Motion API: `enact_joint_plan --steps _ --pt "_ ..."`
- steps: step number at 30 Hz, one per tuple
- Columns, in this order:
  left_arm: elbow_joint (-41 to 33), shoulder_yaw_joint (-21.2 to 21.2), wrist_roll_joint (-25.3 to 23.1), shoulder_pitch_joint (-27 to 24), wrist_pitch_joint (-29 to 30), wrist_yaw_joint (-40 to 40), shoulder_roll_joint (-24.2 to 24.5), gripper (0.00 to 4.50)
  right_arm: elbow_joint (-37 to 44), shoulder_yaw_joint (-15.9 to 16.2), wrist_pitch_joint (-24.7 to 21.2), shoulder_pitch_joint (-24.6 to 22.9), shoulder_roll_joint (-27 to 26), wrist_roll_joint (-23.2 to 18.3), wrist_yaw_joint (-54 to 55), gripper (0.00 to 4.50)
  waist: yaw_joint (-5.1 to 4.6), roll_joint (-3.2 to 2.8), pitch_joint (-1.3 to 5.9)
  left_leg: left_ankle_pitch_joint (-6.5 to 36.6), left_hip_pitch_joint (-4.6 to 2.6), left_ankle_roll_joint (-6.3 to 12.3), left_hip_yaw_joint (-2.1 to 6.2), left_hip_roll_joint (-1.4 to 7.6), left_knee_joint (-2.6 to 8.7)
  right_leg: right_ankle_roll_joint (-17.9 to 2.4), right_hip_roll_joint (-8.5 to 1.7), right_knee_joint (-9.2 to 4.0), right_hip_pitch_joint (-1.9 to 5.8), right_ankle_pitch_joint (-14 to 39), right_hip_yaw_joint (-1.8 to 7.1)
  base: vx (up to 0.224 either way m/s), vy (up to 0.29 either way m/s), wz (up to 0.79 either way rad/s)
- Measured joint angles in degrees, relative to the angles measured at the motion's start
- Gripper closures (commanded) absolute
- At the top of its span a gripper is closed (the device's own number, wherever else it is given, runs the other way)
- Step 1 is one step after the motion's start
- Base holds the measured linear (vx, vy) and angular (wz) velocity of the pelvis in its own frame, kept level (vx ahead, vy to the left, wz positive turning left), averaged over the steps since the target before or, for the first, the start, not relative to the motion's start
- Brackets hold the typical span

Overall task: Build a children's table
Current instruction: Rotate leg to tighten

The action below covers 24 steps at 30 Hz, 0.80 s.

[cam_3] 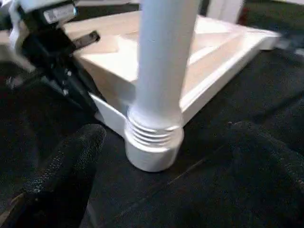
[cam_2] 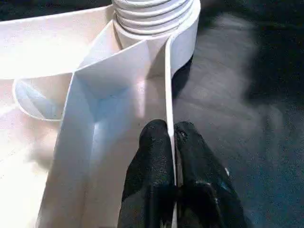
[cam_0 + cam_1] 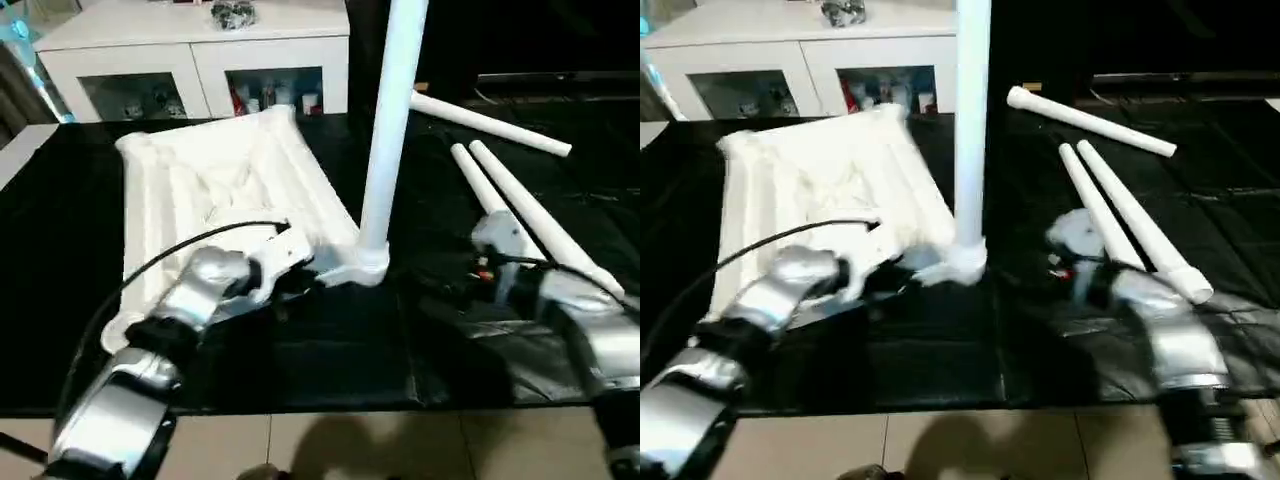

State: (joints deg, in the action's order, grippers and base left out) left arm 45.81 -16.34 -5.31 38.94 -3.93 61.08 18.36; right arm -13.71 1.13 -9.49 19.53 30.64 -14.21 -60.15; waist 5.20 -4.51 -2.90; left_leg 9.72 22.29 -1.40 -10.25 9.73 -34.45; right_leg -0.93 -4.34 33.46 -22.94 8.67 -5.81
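I am looking at the table top (image 3: 220,190), which is lying upside down on the black table (image 3: 330,350) in the centre left of the head view, ribbed underside facing up, with one leg (image 3: 392,130) standing upright in its near right corner socket (image 1: 152,152). In the right wrist view several threads are showing above the socket rim, so I am judging that this leg is not fully screwed home and could be leaning or working loose. My left end effector (image 2: 172,161) is clenched on the thin side wall of the top just below that corner, pinching the rim between its black fingers (image 2: 152,166). My right end effector (image 1: 161,180) is standing released, its two fingers spread wide on either side of the leg's base and not touching it. The risk I am weighing is this: with nothing gripping the leg, any tug from the left arm on the rim could be tilting the light plastic top and tipping the half-seated leg over, or cross-threading it if I am re-gripping at an angle. The rim itself is thin, so a hard pinch could be flexing it and shifting the socket out of line. Three spare legs (image 3: 520,205) are lying at the upper right of the head view, near my right forearm, and a careless sweep there could be rolling them off the table. A white cabinet (image 3: 200,60) is standing behind, at the upper left.
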Motion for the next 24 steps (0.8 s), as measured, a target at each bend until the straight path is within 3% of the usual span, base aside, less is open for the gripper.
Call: enact_joint_plan --steps 3,9,15,16,24 --pt "-0.8 -0.5 1.0 -1.2 -3.0 4.9 1.9 4.5 0.0 3.0 0.3 0.0 2.4 0.2 -5.5 0.08 0.09 0.0 0.0 0.0 0.02 0.0 0.0 0.0 -0.01 0.0 0.0 0.0 0.0 0.0 0.0 0.0 0.0 0.0" --pt "-5.0 -2.1 1.7 -3.1 -4.2 10.9 2.5 4.5 -1.8 8.0 1.8 1.9 0.7 1.7 -8.8 0.08 0.56 0.02 -0.01 0.0 0.04 0.0 0.0 0.0 -0.05 0.0 -0.02 0.0 -0.01 0.0 0.01 0.0 0.0 0.0" --pt "-6.6 -3.6 2.1 -3.9 -6.2 14.9 2.7 4.5 -3.2 10.2 2.4 4.0 0.4 2.7 -11.9 0.08 1.42 0.02 -0.01 0.0 0.06 0.0 -0.01 0.0 -0.04 0.0 -0.02 0.01 -0.01 0.0 0.01 0.0 0.0 0.0" --pt "-6.7 -3.7 2.1 -3.9 -6.3 15.1 2.8 4.5 -3.4 10.7 2.4 4.0 0.4 2.7 -12.4 0.34 1.43 0.02 -0.01 0.0 0.06 0.0 -0.01 0.0 -0.05 0.0 -0.02 0.01 -0.01 0.0 0.01 0.0 0.0 0.0" --pt "-7.6 -3.7 2.1 -4.5 -6.6 15.6 3.0 4.5 -5.9 11.5 2.3 4.5 -0.7 2.6 -14.8 0.87 1.32 0.05 -0.01 0.0 0.06 0.0 -0.02 0.0 -0.05 0.0 -0.02 0.01 -0.02 0.0 0.01 0.0 0.0 0.0"
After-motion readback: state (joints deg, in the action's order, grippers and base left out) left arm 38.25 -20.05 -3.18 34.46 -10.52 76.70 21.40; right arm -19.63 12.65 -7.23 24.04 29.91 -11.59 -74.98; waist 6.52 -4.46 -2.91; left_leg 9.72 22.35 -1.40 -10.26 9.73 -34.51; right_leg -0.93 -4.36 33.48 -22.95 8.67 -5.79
